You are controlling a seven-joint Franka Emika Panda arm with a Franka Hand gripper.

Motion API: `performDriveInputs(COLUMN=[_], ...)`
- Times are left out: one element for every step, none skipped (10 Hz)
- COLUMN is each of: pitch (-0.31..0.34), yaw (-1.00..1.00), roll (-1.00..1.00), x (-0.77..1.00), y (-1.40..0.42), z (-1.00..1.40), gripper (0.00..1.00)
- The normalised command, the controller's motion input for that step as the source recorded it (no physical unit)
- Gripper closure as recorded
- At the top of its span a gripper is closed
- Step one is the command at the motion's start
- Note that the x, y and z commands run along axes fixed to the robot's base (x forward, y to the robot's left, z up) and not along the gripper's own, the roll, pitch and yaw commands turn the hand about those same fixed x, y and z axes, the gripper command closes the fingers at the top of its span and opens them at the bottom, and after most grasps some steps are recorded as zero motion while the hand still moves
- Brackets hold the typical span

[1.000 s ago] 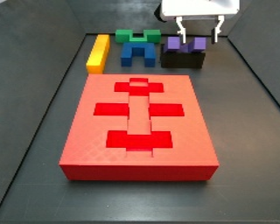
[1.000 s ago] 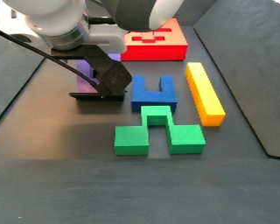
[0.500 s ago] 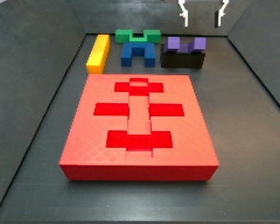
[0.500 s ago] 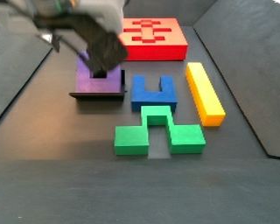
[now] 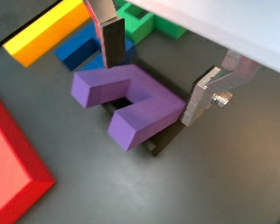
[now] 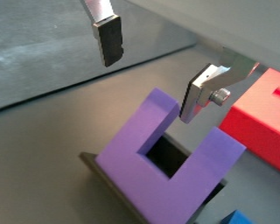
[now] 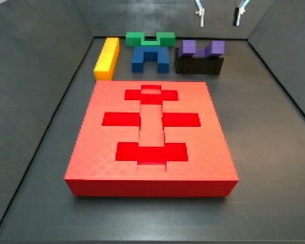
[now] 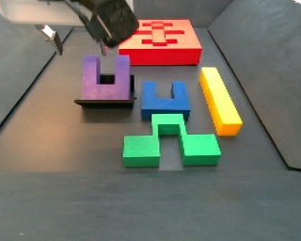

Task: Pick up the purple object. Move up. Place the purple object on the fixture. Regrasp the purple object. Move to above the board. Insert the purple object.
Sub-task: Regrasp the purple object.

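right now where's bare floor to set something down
Bare floor lies left of the fixture and left of the green block. It is crowded where blue block, yellow bar and board cluster. The open gripper hovers above the purple object.

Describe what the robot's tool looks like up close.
The tool above the purple U-shaped plastic block has two flat silver metal finger plates with dark pads. One finger shows a small screw. The body above is pale grey-white.
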Motion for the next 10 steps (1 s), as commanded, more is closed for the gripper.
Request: performDriveInputs(pitch=[-0.086, -0.08, -0.077, -0.071, -0.066, -0.054, -0.034, 0.0, 0.0, 0.0], yaw=[0.1, 0.11, 0.11, 0.12, 0.11, 0.03, 0.0, 0.0, 0.0, 0.0], roll=[1.0, 1.0, 1.0, 1.0, 1.0, 1.0, 1.0, 1.0, 1.0, 1.0], x=[0.0, 0.0, 0.0, 0.0, 0.0, 0.0, 0.05, 0.09, 0.14, 0.14], y=[-0.1, -0.12, -0.13, -0.14, -0.17, -0.24, -0.26, -0.27, -0.28, -0.29], z=[0.03, 0.03, 0.03, 0.03, 0.04, 0.05, 0.05, 0.05, 0.05, 0.05], gripper=[0.0, 0.0, 0.0, 0.0, 0.0, 0.0, 0.0, 0.0, 0.0, 0.0])
